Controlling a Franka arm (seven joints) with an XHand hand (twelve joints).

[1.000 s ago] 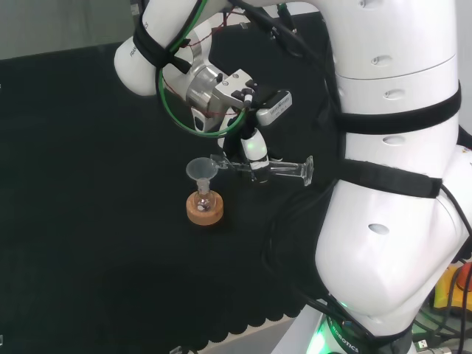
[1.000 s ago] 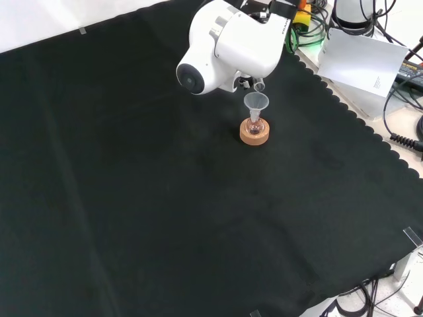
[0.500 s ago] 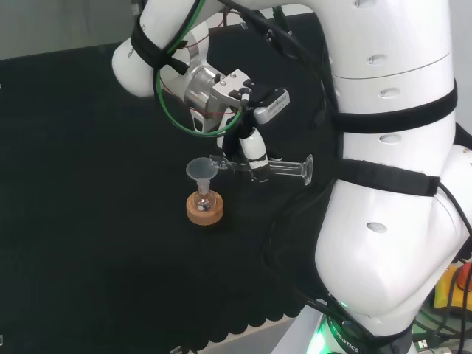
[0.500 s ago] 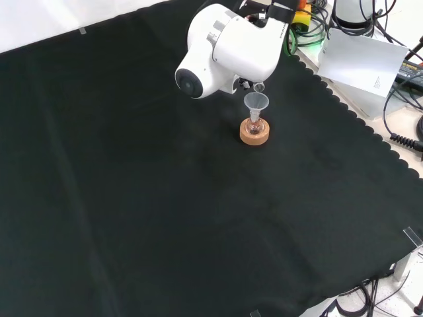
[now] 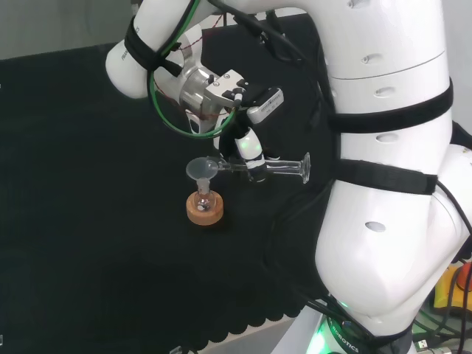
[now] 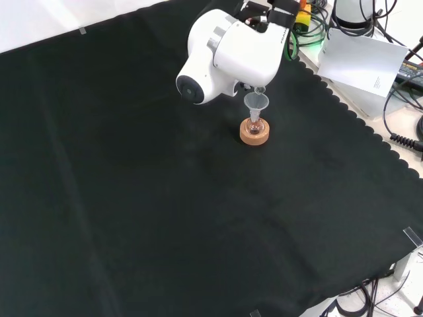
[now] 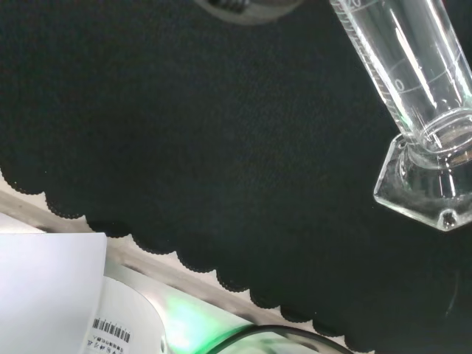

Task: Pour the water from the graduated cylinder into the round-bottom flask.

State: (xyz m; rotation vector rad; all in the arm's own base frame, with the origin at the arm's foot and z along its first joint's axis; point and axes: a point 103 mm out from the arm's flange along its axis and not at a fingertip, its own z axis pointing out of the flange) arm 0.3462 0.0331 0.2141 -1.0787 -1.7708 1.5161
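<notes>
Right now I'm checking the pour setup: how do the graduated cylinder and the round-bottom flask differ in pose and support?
The graduated cylinder lies about level in the air, held by the hand; the round-bottom flask stands upright on a cork ring. The cylinder's mouth is at a funnel that sits in the flask's neck. Both are clear.

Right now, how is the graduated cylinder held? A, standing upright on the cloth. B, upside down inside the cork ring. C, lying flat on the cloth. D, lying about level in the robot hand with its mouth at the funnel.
D: in the head view the graduated cylinder lies about level in the robot hand, its mouth at the rim of the funnel on the round-bottom flask.
</notes>
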